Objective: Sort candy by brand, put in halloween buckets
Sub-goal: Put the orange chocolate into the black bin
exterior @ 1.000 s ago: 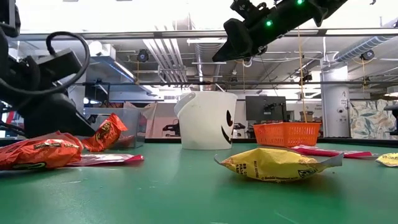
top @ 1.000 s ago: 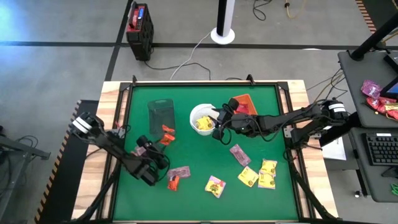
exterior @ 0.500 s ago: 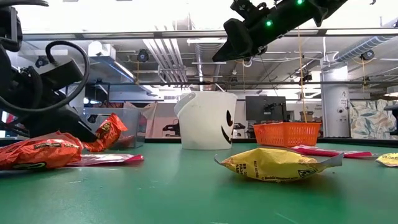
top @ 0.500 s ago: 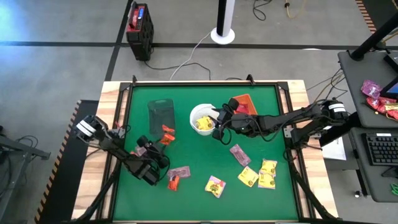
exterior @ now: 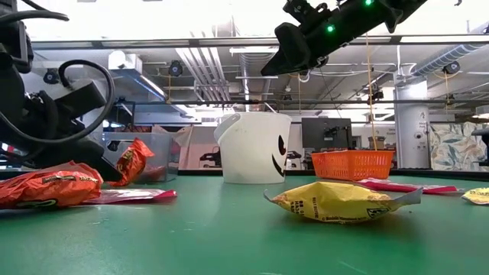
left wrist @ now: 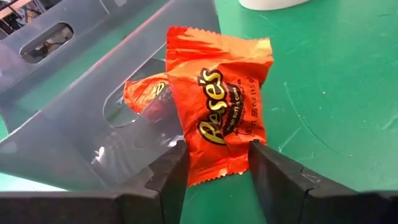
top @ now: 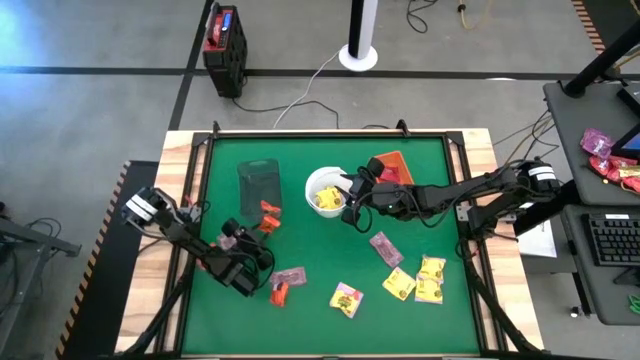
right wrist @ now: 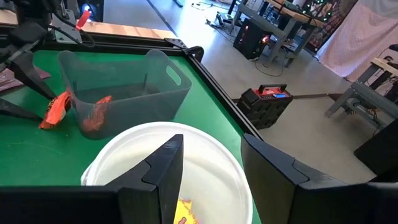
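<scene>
Down low at the near left, the left hand (left wrist: 214, 168) has its two fingers closed on the lower edge of an orange Reese's packet (left wrist: 217, 102), which leans against the wall of the dark translucent tub (left wrist: 68, 118); a second orange packet shows through that wall. Across the tabletop (top: 330, 315), the right hand (right wrist: 208, 171) hangs over the white round bucket (right wrist: 205, 140), fingers parted and holding nothing, with a yellow packet lying inside. From above, the orange tray (top: 395, 160) sits behind the right arm, and loose candy (top: 415, 280) lies toward the near right edge. Only the low view shows the bucket's painted face (exterior: 281, 156).
</scene>
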